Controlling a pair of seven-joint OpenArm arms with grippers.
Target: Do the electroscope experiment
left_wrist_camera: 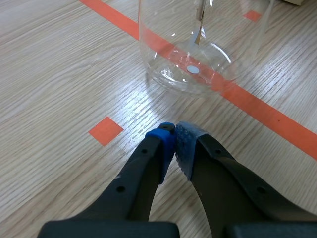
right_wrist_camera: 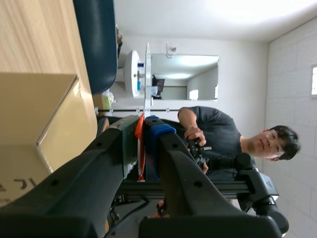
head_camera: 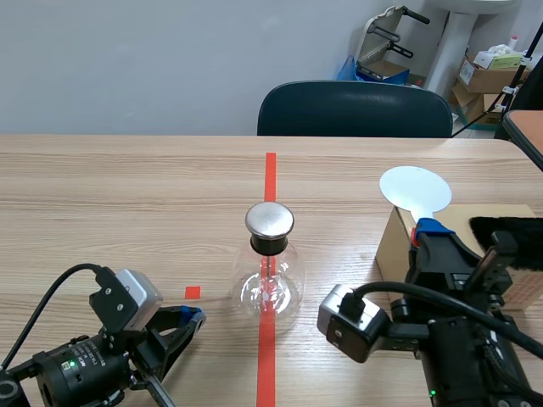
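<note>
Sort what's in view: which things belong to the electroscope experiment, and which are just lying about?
For the job: glass electroscope flask; white disc, clamped in the right gripper; black fuzzy pad, probably for rubbing; left gripper, fingers shut, empty.

Lying about: cardboard box under the pad; dark chair; cartons in the far corner.

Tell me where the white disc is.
Scene view, right side: the white disc is held flat in the right gripper, by the cardboard box, right of the glass flask.

Lab — taped table (head_camera: 127, 186), chair (head_camera: 356, 110), stacked boxes (head_camera: 488, 75)
</note>
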